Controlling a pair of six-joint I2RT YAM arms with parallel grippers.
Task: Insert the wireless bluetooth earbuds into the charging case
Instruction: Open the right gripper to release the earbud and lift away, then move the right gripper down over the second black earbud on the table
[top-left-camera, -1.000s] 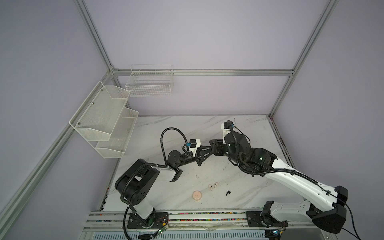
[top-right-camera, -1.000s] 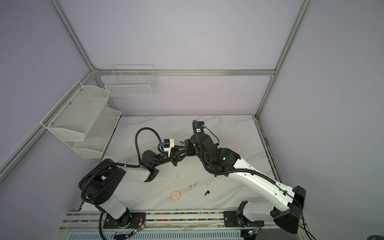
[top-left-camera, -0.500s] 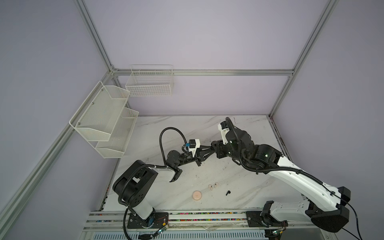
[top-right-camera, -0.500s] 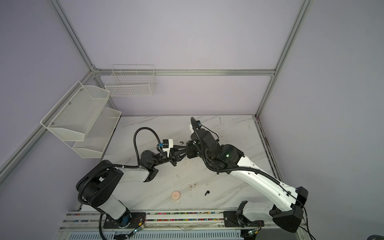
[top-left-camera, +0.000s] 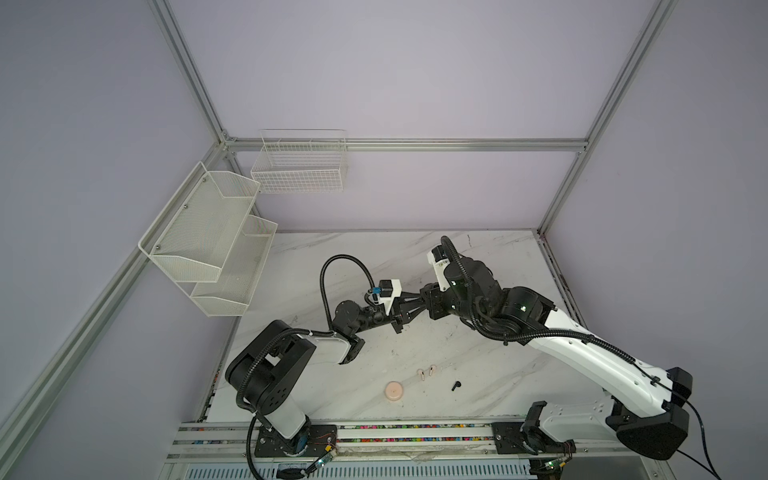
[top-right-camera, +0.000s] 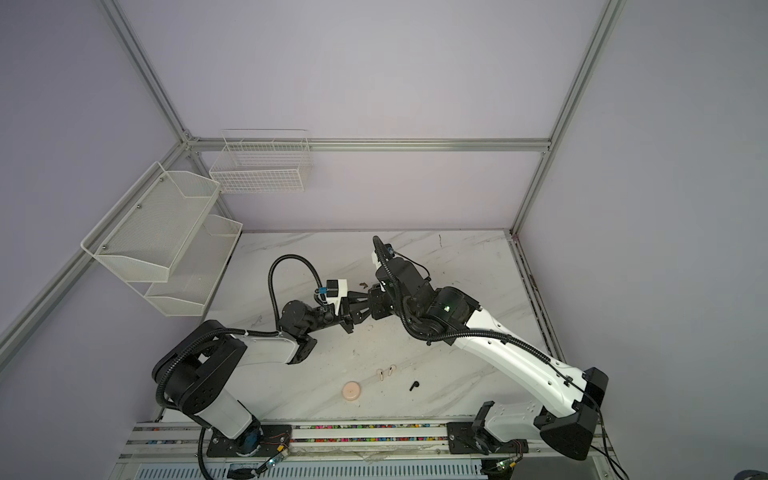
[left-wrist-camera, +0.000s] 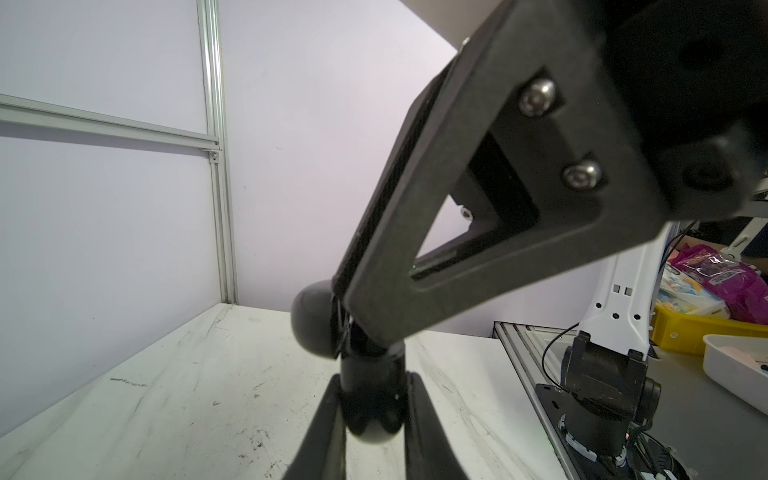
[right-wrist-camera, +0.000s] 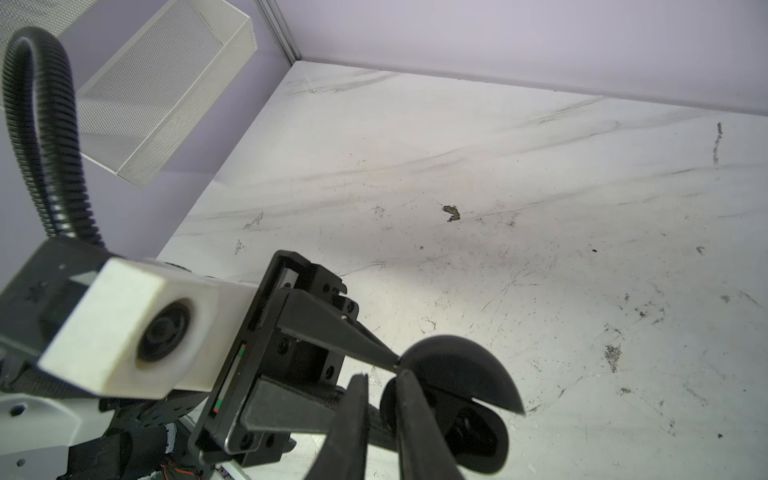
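My left gripper (left-wrist-camera: 372, 386) is shut on the black charging case (left-wrist-camera: 372, 409) and holds it above the table. The case's domed lid (right-wrist-camera: 457, 370) stands open. My right gripper (right-wrist-camera: 381, 374) is shut, and its tips rest against the case where the lid meets the base. I cannot tell whether they pinch anything. Both grippers meet over the table's middle in both top views (top-left-camera: 405, 309) (top-right-camera: 356, 309), and the case is hidden there. One black earbud (top-left-camera: 456, 385) and two pale pink earbuds (top-left-camera: 422, 375) (top-left-camera: 433, 368) lie near the front of the table.
A shut round pink case (top-left-camera: 393, 392) sits left of the pink earbuds. White mesh shelves (top-left-camera: 212, 245) hang on the left wall and a wire basket (top-left-camera: 299, 166) on the back wall. A dark scrap (right-wrist-camera: 451, 212) lies on the marble table (top-left-camera: 498, 257).
My right gripper has closed its jaws at the held case, and its arm has shifted a little. The left gripper and the things on the table have not moved.
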